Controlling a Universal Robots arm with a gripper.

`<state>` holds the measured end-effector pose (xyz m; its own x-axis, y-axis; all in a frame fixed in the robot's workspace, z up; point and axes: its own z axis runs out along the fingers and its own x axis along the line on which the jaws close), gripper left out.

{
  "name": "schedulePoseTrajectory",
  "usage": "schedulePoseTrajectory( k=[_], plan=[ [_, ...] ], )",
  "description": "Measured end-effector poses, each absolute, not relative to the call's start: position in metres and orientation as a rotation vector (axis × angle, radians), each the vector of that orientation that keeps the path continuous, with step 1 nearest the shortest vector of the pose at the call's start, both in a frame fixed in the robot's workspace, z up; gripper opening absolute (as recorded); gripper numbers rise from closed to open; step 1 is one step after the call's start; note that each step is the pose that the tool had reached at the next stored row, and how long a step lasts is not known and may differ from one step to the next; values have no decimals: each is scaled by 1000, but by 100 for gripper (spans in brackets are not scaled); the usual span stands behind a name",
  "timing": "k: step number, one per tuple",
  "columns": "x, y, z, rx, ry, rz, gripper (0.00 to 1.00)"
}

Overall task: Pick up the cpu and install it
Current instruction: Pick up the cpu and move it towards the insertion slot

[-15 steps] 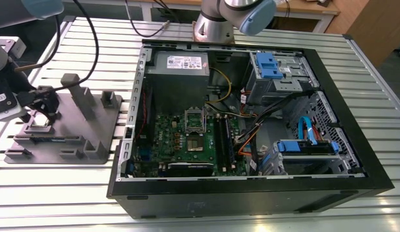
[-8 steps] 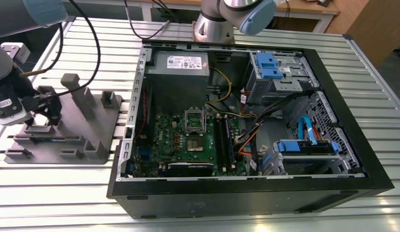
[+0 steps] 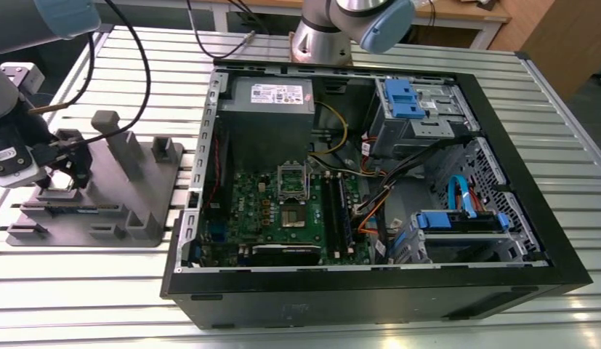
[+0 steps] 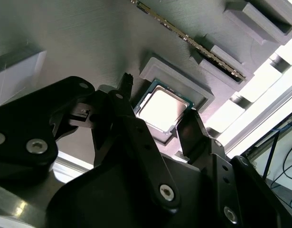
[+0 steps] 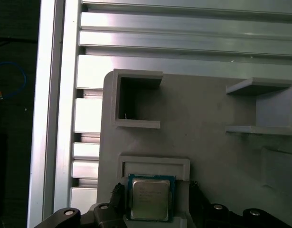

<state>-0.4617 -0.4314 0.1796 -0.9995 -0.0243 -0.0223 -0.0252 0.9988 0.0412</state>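
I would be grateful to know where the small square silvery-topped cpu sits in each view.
Second wrist view: small square silvery-topped cpu in its raised grey nest, between the black pincer's fingers.
First wrist view: cpu in the same nest.
Exterior view: beneath the pincer, on the exterior view's left; cpu itself too hidden to tell.
Shared landmark: the grey moulded holder plate.

The cpu (image 5: 150, 198) is a small flat square chip with its silvery-grey metal top facing up (a thin greenish rim frames it). It lies level, seemingly fully seated, in a shallow square recess (image 5: 155, 163) of the grey holder (image 5: 207, 142).
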Motion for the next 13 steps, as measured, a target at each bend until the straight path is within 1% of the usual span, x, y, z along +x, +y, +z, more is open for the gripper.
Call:
schedulePoseTrajectory(
  k=[13],
  plan=[
    [-468, -431, 179, -38, 3118, 87, 65]
  ],
)
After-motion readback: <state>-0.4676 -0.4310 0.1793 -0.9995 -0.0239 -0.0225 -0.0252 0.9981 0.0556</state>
